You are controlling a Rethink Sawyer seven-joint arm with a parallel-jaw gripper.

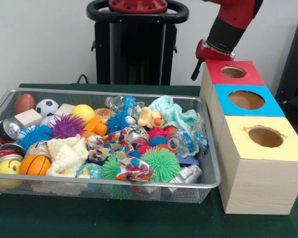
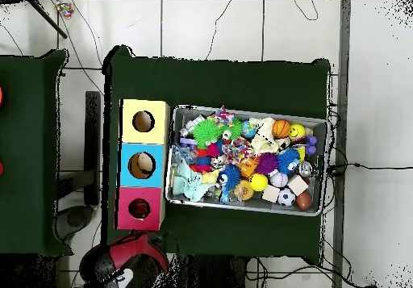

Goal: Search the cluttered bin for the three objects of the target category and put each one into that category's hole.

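- Currently, the red and black robot arm (image 1: 232,26) is drawn back behind the red-topped wooden box (image 1: 232,73); its gripper is only partly visible there, so I cannot tell whether it is open or closed.
- Silver wire mesh bin (image 1: 208,168) sits on the dark green table cloth (image 1: 89,218), full of mixed toys.
- Contents include an orange basketball (image 1: 35,165), a green spiky rubber ball (image 1: 160,164), a yellow plush duck (image 1: 149,118), a black-and-white soccer ball (image 1: 46,106) and crushed metal cans (image 1: 10,129).
- Three wooden boxes stand in a row just beside the bin: red-topped, blue-topped box (image 1: 246,100), yellow-topped box (image 1: 263,137), each with a round hole.
- Target category cannot be determined.
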